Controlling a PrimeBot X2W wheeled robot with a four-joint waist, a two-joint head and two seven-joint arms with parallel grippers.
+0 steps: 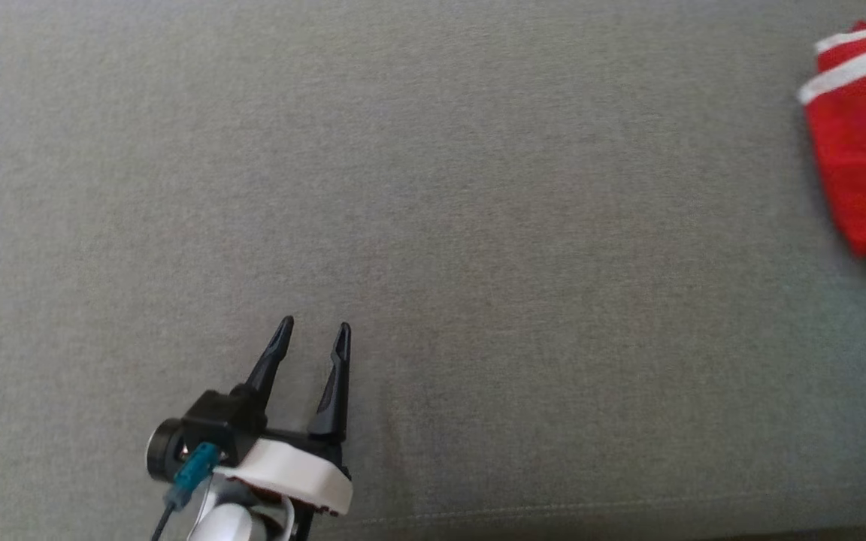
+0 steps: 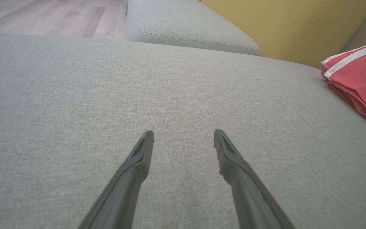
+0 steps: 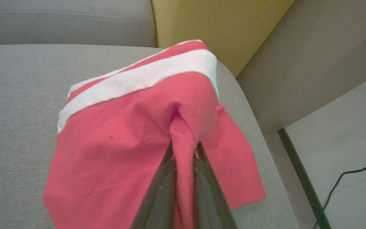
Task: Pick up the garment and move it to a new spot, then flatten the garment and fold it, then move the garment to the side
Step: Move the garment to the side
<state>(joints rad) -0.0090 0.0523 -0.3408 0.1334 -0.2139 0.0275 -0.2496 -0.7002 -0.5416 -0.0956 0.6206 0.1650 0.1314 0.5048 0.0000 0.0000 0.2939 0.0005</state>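
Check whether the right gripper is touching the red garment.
Touching. The right wrist view shows the right gripper shut on a pinched fold of the red garment.

Head camera looks steeply down on the grey sofa seat (image 1: 478,225) from well above, with the left gripper (image 1: 315,325) poking in at the lower left and the red garment (image 1: 865,150) cut off by the right edge. The left wrist camera sits low and close over that same seat, looking out between its own two fingers (image 2: 137,162) towards the yellow cushion (image 2: 284,25) and the wood floor (image 2: 49,16) beyond. It catches the same garment at its right edge. The right wrist camera is nearest of all — right up against the garment, angled down at the seat and facing that same yellow cushion at the sofa's end.
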